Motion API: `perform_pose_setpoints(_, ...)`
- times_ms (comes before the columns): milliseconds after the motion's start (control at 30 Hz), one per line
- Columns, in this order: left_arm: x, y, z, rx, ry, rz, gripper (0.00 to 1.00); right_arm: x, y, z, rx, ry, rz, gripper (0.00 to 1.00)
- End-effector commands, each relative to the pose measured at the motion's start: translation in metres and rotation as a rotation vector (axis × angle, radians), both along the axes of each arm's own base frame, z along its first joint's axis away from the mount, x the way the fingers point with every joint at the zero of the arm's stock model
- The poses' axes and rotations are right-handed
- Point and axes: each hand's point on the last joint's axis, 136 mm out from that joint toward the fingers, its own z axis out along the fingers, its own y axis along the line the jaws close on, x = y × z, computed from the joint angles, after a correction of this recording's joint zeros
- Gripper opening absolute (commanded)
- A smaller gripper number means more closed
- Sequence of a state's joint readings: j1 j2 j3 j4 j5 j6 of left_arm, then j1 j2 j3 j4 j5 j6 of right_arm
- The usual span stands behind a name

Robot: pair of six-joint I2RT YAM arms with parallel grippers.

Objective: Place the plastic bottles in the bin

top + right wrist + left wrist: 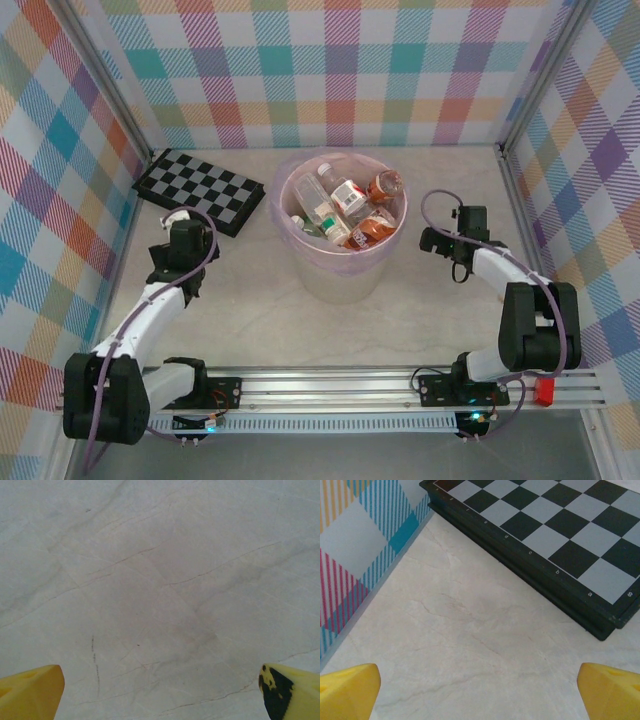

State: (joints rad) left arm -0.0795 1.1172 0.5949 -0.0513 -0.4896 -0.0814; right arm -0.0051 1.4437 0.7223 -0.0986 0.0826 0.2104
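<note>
The bin (340, 275), a round pale pink bucket with a lilac liner, stands at the table's middle. Several plastic bottles (345, 200) lie heaped inside it, clear ones with red and orange labels. To the bin's left, my left gripper (178, 220) hovers by the checkerboard's near corner. In the left wrist view its yellow fingertips (349, 690) stand wide apart over bare table, so the left gripper (480, 692) is open and empty. My right gripper (432, 238) sits just right of the bin. Its yellow fingertips (31, 692) are also spread, and the right gripper (161, 692) is open above bare marble.
A flat black-and-white checkerboard (200, 190) lies at the back left, its edge close ahead in the left wrist view (545, 545). Plaid walls (60, 180) enclose the table on three sides. A metal rail (400, 385) with both arm bases runs along the near edge.
</note>
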Motion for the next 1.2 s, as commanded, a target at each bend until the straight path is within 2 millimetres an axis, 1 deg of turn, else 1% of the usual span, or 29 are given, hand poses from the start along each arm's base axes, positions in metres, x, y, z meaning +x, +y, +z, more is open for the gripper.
perform_pose_setpoints(0,0.019,0.006,0.007,0.0,-0.122,0.01,1.0,0.016,-0.002,0.008,-0.045,-0.111,0.005,1.0)
perform_pose_setpoints(100,0.028,0.001,-0.009,-0.024,-0.144,-0.021,1.0,0.018,-0.004,0.004,-0.068,-0.129,0.005,1.0)
perform_pose_setpoints(233,0.04,-0.001,-0.026,-0.037,-0.156,-0.044,1.0,0.026,-0.004,0.015,-0.099,-0.222,0.019,1.0)
perform_pose_setpoints(333,0.046,0.005,-0.037,-0.029,-0.162,-0.019,1.0,0.031,-0.001,0.022,-0.099,-0.281,0.025,1.0)
perform_pose_setpoints(400,0.05,0.006,-0.04,-0.023,-0.142,-0.016,0.99,0.034,-0.001,0.025,-0.109,-0.308,0.027,0.99)
perform_pose_setpoints(500,0.054,0.007,-0.039,0.006,-0.14,-0.032,0.99,0.039,-0.002,0.027,-0.127,-0.332,0.031,1.0)
perform_pose_setpoints(667,0.055,0.005,-0.04,-0.021,-0.137,-0.062,0.99,0.047,-0.005,0.031,-0.171,-0.379,0.042,0.99)
perform_pose_setpoints(733,0.054,0.004,-0.04,-0.026,-0.146,-0.068,0.99,0.049,-0.005,0.026,-0.179,-0.402,0.038,0.99)
perform_pose_setpoints(767,0.054,0.004,-0.039,-0.027,-0.153,-0.074,0.99,0.048,-0.003,0.026,-0.174,-0.392,0.05,0.99)
perform_pose_setpoints(867,0.05,0.0,-0.036,-0.031,-0.179,-0.096,0.99,0.044,0.0,0.029,-0.171,-0.436,0.068,0.99)
perform_pose_setpoints(900,0.05,0.0,-0.035,-0.031,-0.184,-0.098,0.99,0.042,0.002,0.027,-0.167,-0.438,0.082,0.99)
perform_pose_setpoints(933,0.049,0.0,-0.035,-0.03,-0.187,-0.1,0.99,0.043,0.004,0.033,-0.165,-0.47,0.089,1.0)
perform_pose_setpoints(1167,0.048,-0.003,-0.033,-0.037,-0.205,-0.119,0.99,0.039,0.009,0.032,-0.156,-0.499,0.115,0.99)
